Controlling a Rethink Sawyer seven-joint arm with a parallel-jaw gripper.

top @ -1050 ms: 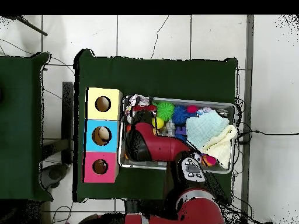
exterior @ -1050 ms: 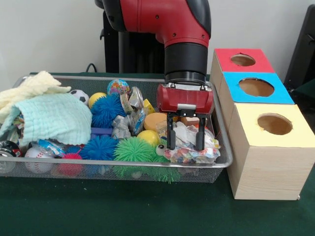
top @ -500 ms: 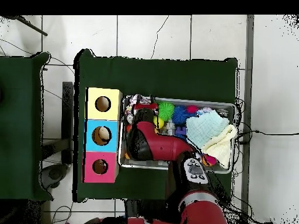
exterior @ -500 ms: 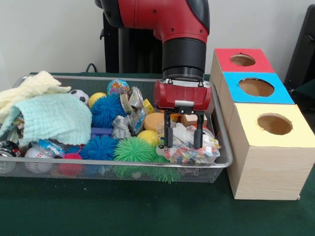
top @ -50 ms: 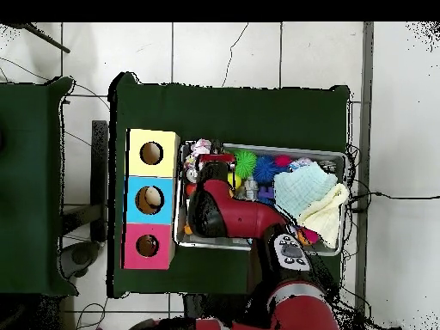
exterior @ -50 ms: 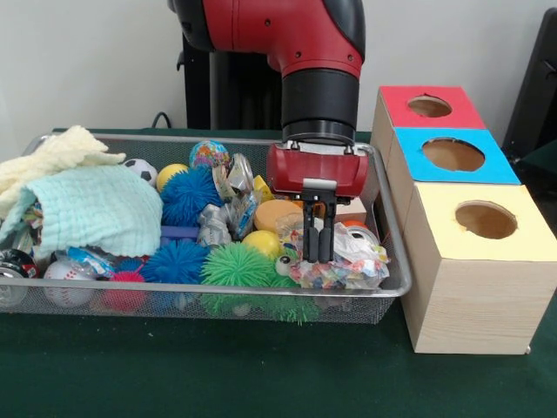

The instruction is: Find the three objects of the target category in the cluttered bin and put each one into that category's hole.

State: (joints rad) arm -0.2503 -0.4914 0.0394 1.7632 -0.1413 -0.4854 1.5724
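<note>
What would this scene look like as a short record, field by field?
container: wire mesh bin on a green table
contents: spiky balls, small balls, cloths, crinkly packets
pincer: fingers close together, down on the crinkly packet at the bin's end nearest the boxes
boxes: yellow box, blue box and red box in a row beside the bin, each with a round hole on top
cloths: pale green cloth and cream cloth at the bin's other end

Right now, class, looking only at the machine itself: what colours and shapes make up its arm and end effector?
The arm is thick and rounded, glossy red with black joint sections, ending in a black cylindrical wrist. Below it sits a boxy red end effector with a small grey plate and two thin black fingers.
</note>
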